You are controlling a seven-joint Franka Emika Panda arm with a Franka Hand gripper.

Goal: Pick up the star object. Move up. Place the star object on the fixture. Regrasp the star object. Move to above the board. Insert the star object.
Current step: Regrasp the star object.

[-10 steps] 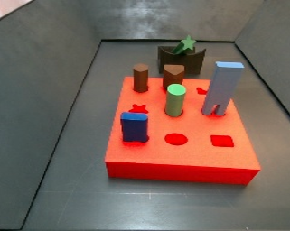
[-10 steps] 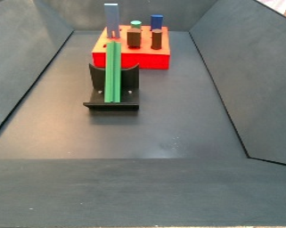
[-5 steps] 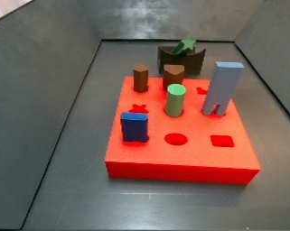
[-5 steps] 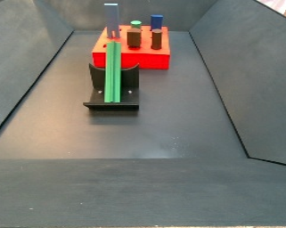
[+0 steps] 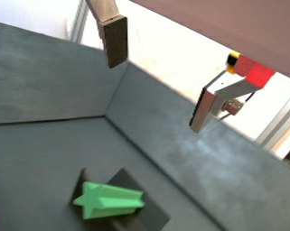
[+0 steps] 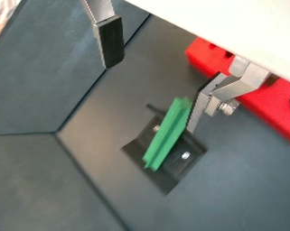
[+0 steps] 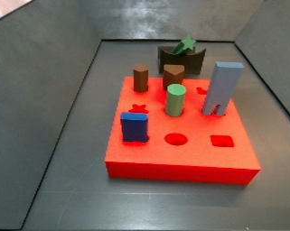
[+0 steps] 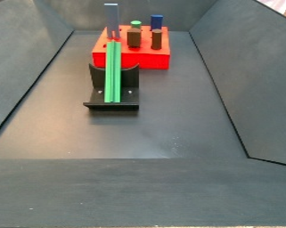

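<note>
The green star object (image 8: 111,71) lies slanted on the fixture (image 8: 113,96), leaning against its dark back plate, with nothing gripping it. In a side view the fixture sits on the floor at about 6 o'clock from the red board (image 8: 139,50), just apart from it; from the opposite side view the star object's tip (image 7: 186,42) shows at 12 o'clock beyond the board (image 7: 183,144). The board carries a brown cylinder (image 7: 140,78), a green cylinder (image 7: 176,99), a dark blue block (image 7: 135,127) and a tall light blue block (image 7: 224,88). The gripper (image 6: 163,66) hangs above the star object (image 6: 168,133), its jaws released and spread wide with nothing between the fingers (image 6: 109,40); both side views miss it.
</note>
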